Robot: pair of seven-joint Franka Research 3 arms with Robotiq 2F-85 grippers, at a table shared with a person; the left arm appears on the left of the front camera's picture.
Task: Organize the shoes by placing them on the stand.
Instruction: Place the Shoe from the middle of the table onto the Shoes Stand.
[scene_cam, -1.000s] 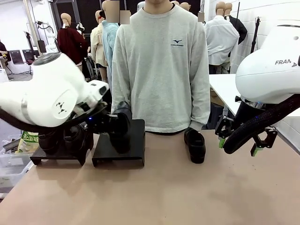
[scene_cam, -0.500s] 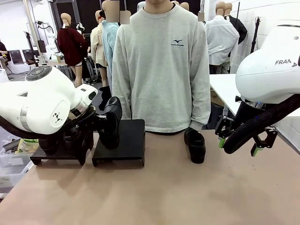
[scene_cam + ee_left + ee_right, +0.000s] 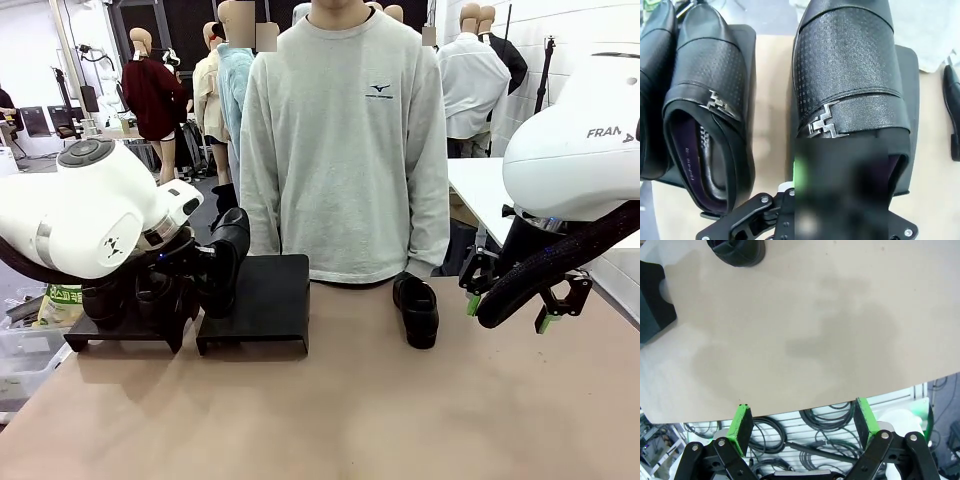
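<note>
Black shiny shoes are what this table is about. The left gripper (image 3: 205,270) is squeezed tight on one shoe (image 3: 226,258) and holds it up over the left part of the empty stand (image 3: 258,308), toe tipped upward. In the left wrist view that held shoe (image 3: 847,75) is very close, with a silver zigzag buckle, and its heel end is a blur down by the gripper. One green pad (image 3: 800,167) peeks out next to it.

Two more shoes sit side by side on the other stand (image 3: 125,332), further to the left. In the left wrist view one of them (image 3: 707,120) shows a purple lining, and the other (image 3: 655,90) is cut off by the picture's edge.

A fourth shoe (image 3: 416,310) lies on the bare table (image 3: 400,410), near the person in the grey sweater (image 3: 345,150) and apart from both stands.

The right gripper (image 3: 508,312) hangs in the air by the table's right edge. Its green fingers (image 3: 740,422) are spread wide with nothing between them. Below it is the tan tabletop and some cables on the floor.
</note>
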